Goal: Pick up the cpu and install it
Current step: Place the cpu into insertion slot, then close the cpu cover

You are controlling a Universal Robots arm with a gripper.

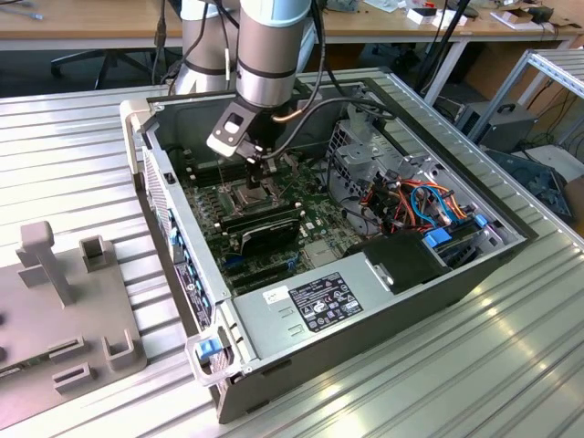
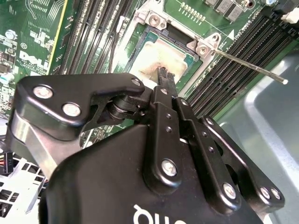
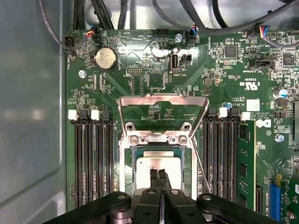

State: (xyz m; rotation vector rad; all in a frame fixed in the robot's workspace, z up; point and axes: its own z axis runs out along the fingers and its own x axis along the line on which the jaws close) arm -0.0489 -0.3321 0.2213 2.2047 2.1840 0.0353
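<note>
One ribbed aluminium table (image 1: 73,137) carried everything, with wooden desks (image 1: 91,23) along the back of the room. At the exterior view's left a grey fixture plate (image 1: 55,301) with upright blocks lay on the table. Beside it, in the middle, an open computer case (image 1: 365,338) lay on its side. The robot arm (image 1: 269,55) reached down into the case, over the green motherboard (image 1: 310,233). Nearer the camera, a power supply (image 1: 274,319) sat inside the case and bore a black-and-white printed label (image 1: 326,301). Orange and blue cables (image 1: 429,205) crowded the compartment towards the exterior view's right. A metal shelf frame (image 1: 547,73) stood beyond that side of the table.

In the first wrist view, the motherboard (image 3: 224,84) showed fine white lettering, a white sticker (image 3: 252,105) and a coin cell (image 3: 105,58). Banks of black memory slots (image 3: 91,158) flanked the processor socket, whose metal load plate (image 3: 161,107) stood swung open. The cpu (image 3: 159,161) lay flat inside the socket frame, silver top up. In the second wrist view, the socket's thin lever (image 2: 252,65) stuck out past the cpu (image 2: 161,56).

In both wrist views, the gripper (image 3: 159,173) (image 2: 163,73) was clenched. Its two fingers were pressed together with nothing between them. Their tips were at the cpu's top face.
</note>
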